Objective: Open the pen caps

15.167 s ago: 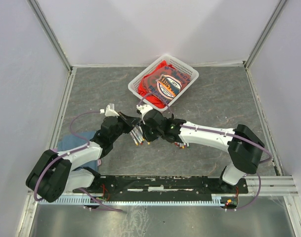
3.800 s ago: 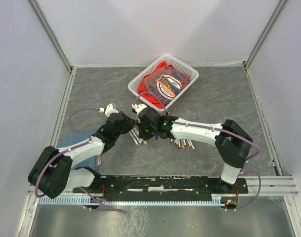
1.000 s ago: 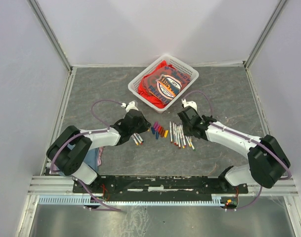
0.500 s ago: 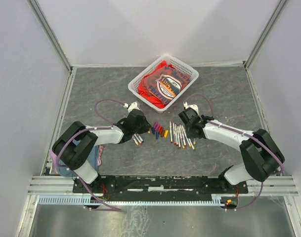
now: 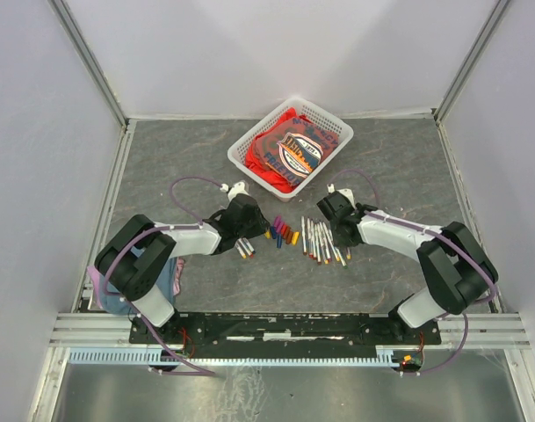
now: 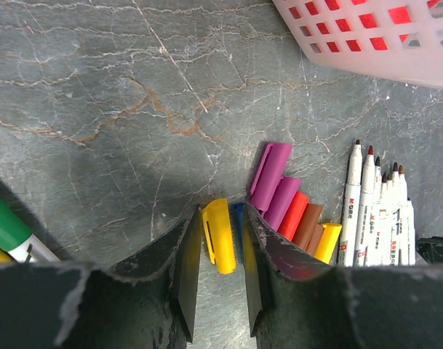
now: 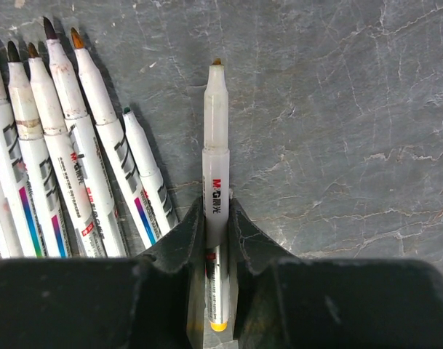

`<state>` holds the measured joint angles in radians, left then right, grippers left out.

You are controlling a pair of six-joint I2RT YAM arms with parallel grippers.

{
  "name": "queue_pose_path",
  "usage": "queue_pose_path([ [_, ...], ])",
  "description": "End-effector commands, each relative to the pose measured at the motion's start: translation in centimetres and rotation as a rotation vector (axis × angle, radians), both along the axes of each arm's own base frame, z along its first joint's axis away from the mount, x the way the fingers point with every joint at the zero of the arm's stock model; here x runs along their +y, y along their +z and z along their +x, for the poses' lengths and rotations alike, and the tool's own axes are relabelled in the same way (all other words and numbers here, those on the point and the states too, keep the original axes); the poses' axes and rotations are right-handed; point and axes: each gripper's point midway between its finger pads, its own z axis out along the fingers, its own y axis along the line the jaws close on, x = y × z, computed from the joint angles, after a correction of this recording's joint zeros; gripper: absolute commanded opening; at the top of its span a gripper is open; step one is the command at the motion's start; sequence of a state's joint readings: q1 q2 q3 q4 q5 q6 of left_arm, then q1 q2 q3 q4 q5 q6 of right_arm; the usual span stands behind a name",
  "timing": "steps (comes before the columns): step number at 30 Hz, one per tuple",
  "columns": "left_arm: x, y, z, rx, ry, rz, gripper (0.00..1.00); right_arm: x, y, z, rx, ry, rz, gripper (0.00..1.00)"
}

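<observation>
Several pen caps [image 5: 282,232] lie side by side between the arms, purple [image 6: 269,173], red [image 6: 294,215], brown and yellow. My left gripper [image 6: 220,231] stands open over one yellow pen cap [image 6: 217,240] that lies on the table; a blue cap [image 6: 238,217] shows in the gap beside it. In the top view the left gripper [image 5: 262,229] is at the left end of the caps. My right gripper [image 7: 215,212] is shut on a white uncapped pen [image 7: 215,138], just right of several bare pens [image 7: 61,153]. From above, the right gripper [image 5: 343,237] is at the row's right edge [image 5: 318,241].
A white basket [image 5: 242,150] with a red bag [image 5: 289,155] stands behind; its wall [image 6: 366,43] is close to the caps. A few capped pens [image 5: 244,248] lie left of the caps, one of them green [image 6: 6,231]. A blue cloth [image 5: 167,274] lies near the left base.
Both arms have drawn their elbows in a little. The grippers stay almost where they were, the left at the caps and the right at the pens.
</observation>
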<state>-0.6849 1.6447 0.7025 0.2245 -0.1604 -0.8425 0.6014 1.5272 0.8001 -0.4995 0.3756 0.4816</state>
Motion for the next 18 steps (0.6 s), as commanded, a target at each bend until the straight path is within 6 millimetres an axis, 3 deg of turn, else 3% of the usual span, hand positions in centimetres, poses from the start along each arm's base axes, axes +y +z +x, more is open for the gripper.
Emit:
queue_pose_path([
  [1, -0.2, 2.3, 1.4, -0.083, 0.011, -0.004, 0.36, 0.7, 0.9, 1.1, -0.023, -0.011, 0.020, 0.20],
  [7, -0.1, 2.8, 1.5, -0.093, 0.017, -0.008, 0.37, 0.8, 0.9, 1.0, -0.017, -0.010, 0.027, 0.26],
  [18, 0.1, 3.6, 1.5, -0.111, 0.032, -0.020, 0.37, 1.3, 1.2, 0.8, -0.020, -0.006, 0.063, 0.27],
])
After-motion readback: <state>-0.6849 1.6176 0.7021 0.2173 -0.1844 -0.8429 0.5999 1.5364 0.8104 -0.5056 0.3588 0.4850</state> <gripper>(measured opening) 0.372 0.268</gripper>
